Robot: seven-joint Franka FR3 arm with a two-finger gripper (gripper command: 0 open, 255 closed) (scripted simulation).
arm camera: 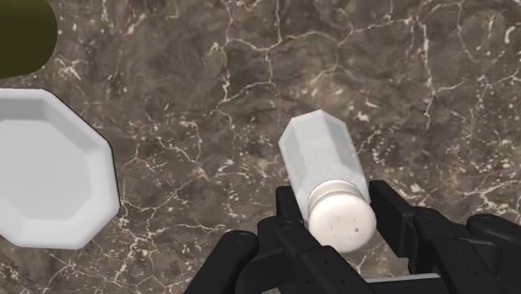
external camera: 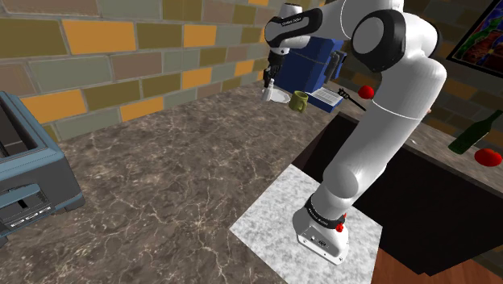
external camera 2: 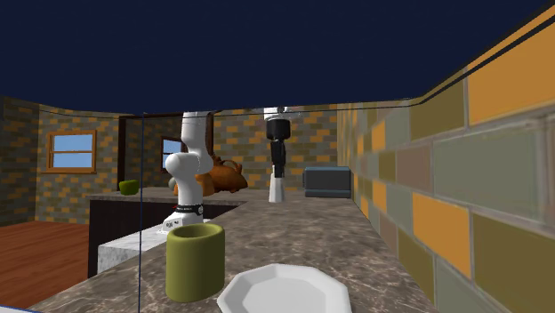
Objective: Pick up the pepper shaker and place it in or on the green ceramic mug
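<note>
Here the end effector (arm camera: 338, 206) is closed on the shaker (arm camera: 321, 159), its two black fingers (arm camera: 288, 213) pressed against the sides just under the cap. The shaker is a white, faceted body with a rounded white cap dotted with small holes, and the cap end points back toward the wrist. In the shoulder view the end effector (external camera: 272, 79) points straight down with the shaker (external camera: 272, 90) hanging below it, above the dark marbled surface (arm camera: 250, 83). The second exterior view shows the same: end effector (external camera 2: 277, 171) upright, shaker (external camera 2: 277, 189) beneath.

Off to one side of the end effector, down on the surface, lies a white eight-sided plate (arm camera: 50, 179). Just past it, farther from the fingers, stands the olive-green mug (arm camera: 21, 33), upright and near the plate. In the second exterior view the mug (external camera 2: 195, 260) is seen from the side beside the plate (external camera 2: 285, 291), with part of its inside showing. In the shoulder view the mug (external camera: 299, 101) stands beyond the end effector, next to the plate (external camera: 280, 96)
</note>
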